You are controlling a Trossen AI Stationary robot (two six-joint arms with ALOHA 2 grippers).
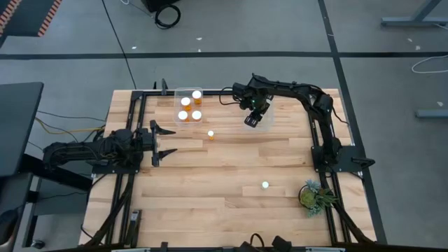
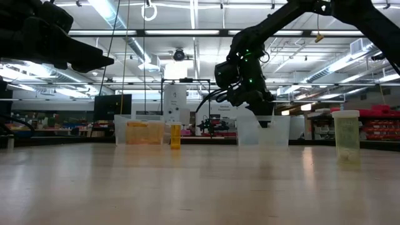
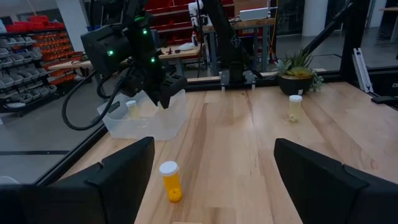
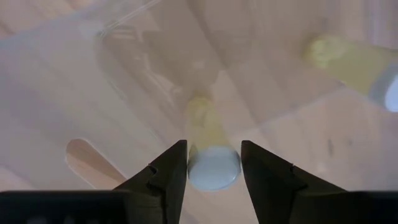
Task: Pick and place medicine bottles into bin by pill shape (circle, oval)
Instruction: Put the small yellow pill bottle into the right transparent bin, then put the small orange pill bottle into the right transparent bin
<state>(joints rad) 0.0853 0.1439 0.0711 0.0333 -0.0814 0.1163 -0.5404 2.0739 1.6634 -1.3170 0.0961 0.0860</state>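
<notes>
My right gripper [image 1: 253,117] hangs over a clear tub [image 1: 266,120] at the table's far middle, shut on a pale bottle with a white cap [image 4: 213,168]. Another pale bottle [image 4: 348,59] lies inside that tub. A second clear tub [image 1: 176,98] to its left holds several orange bottles [image 1: 197,115]. One orange bottle [image 1: 211,134] stands on its base on the table between the tubs. A pale bottle [image 1: 265,185] stands nearer the front. My left gripper [image 1: 166,140] is open and empty at the table's left. My right gripper pinches the bottle's white cap [image 4: 194,171] between its two fingers, one on each side of the cap. The fingers point down from above. The bottle's body [image 4: 202,121] hangs below the cap, upright, over the inside of the clear tub.
A small green potted plant [image 1: 315,196] stands at the table's front right. Bare wood lies across the table's middle and front left. The black frame rails [image 1: 133,112] run along the table's sides.
</notes>
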